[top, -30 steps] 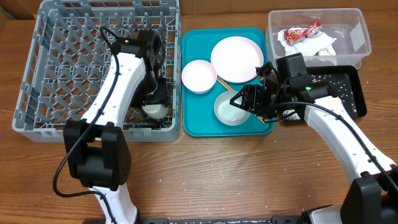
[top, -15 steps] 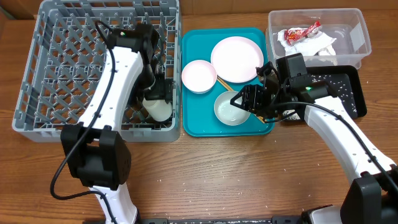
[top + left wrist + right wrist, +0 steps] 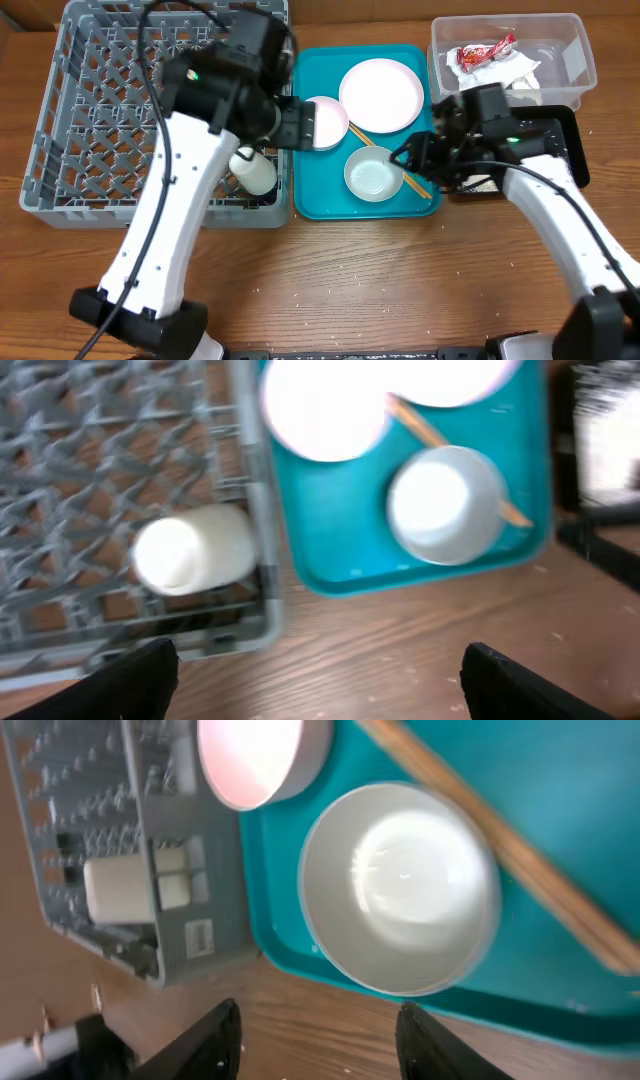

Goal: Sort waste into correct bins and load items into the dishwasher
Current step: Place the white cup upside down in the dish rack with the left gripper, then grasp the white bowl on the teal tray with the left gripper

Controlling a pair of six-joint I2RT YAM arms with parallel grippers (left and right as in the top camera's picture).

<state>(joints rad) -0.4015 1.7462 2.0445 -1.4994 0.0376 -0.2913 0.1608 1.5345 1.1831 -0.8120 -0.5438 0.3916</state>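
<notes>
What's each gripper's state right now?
Left gripper: open, holding nothing.
Right gripper: open, holding nothing.

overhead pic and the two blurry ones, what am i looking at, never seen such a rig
Two robot arms sit at a table: a left arm and a right arm. The overhead picture comes from a fixed camera above; the other two from a camera on each wrist, looking past its own fingers. On the table: a grey rack with a cup lying in it, a teal tray holding a plate, a bowl, another bowl and chopsticks, a clear tub with a wrapper and napkin, and a black tray. The left gripper and right gripper are both open, holding nothing.
</notes>
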